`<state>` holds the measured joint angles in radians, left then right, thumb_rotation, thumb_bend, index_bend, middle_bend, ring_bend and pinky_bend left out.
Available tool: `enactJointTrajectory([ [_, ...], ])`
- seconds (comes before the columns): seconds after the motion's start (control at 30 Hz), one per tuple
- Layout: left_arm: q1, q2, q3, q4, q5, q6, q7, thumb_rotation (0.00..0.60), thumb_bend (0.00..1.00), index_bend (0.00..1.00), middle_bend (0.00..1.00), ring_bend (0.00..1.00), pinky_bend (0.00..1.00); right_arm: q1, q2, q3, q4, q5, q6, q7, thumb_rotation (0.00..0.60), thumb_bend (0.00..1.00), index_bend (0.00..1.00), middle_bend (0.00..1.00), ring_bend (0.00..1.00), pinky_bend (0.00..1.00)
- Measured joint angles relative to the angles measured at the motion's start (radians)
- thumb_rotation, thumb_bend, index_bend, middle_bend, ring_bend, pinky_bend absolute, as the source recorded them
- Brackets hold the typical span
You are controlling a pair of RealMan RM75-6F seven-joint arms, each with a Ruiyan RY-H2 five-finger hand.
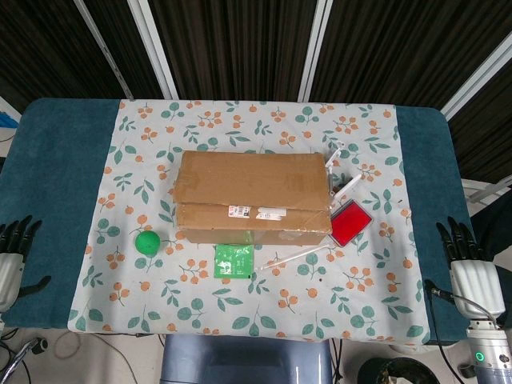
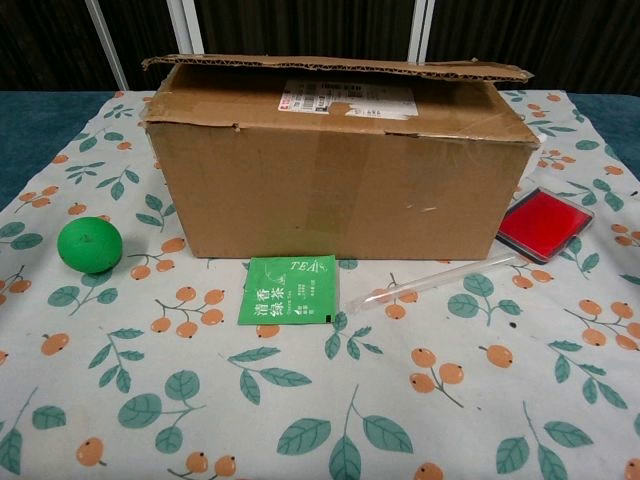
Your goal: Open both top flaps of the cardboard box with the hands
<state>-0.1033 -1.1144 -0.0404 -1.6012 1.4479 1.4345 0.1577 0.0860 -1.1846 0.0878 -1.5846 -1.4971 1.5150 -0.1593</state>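
green tea packet (image 2: 290, 291): "TEA", Chinese characters | cardboard box (image 2: 335, 175) labels: unreadable

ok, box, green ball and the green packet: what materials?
Cardboard box: brown corrugated cardboard, matte; fluting shows along the top flap's torn edge.
Green ball: dull and slightly dimpled, probably foam or soft rubber.
Green packet: flat printed sachet marked TEA, probably paper or foil laminate; cannot tell which.

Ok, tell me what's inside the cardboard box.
Cannot be seen. Both top flaps of the cardboard box lie folded shut, the far one lifted only slightly, covering the inside. On top shows only a white label. Neither the left hand nor the right hand touches it.
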Motion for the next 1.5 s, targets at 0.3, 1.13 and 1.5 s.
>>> enactJointTrajectory([
  [0.3, -0.004, 0.009, 0.003, -0.007, 0.000, -0.009, 0.001, 0.600, 0.11, 0.00, 0.00, 0.00, 0.00, 0.005, 0.000, 0.005, -0.003, 0.018, -0.019, 0.009, 0.600, 0.18, 0.00, 0.00, 0.00, 0.26],
  [1.13, 0.005, -0.001, -0.004, -0.018, -0.012, 0.017, 0.014, 0.600, 0.11, 0.00, 0.00, 0.00, 0.00, 0.004, 0.007, 0.011, -0.040, 0.031, -0.023, 0.057, 0.600, 0.19, 0.00, 0.00, 0.00, 0.26],
  [1.5, -0.002, -0.008, -0.013, 0.001, -0.029, 0.000, 0.001, 0.600, 0.11, 0.00, 0.00, 0.00, 0.00, 0.093, 0.052, 0.114, -0.316, 0.113, -0.079, -0.100, 0.600, 0.23, 0.00, 0.00, 0.00, 0.26],
])
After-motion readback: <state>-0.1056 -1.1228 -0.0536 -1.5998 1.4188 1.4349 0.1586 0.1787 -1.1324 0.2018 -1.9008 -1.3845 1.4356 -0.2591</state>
